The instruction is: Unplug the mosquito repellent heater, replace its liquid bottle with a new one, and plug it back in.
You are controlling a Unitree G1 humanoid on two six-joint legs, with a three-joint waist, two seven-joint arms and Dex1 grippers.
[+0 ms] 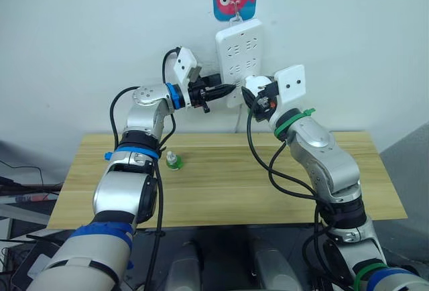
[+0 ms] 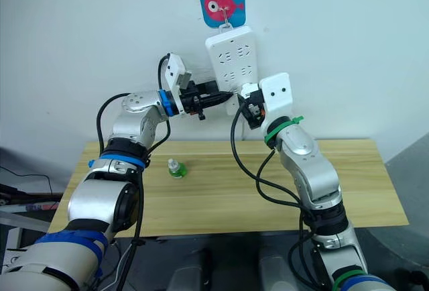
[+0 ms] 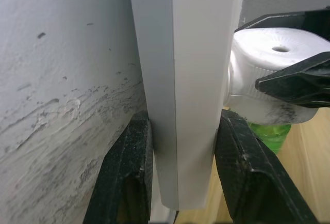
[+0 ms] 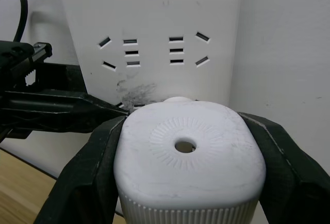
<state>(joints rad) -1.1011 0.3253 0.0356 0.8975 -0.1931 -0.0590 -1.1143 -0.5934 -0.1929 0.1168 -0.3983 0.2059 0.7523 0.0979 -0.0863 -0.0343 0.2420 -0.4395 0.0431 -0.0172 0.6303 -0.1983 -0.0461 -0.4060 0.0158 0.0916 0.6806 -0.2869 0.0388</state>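
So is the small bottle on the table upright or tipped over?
Upright: the small bottle stands on its green base on the table, cap up.

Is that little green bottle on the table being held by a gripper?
No, the green bottle stands alone on the wooden table.

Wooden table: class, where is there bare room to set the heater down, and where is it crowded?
The table is bare right of the small green bottle, out to its right edge. It is crowded at the power strip, where the left gripper and right gripper meet around the heater.
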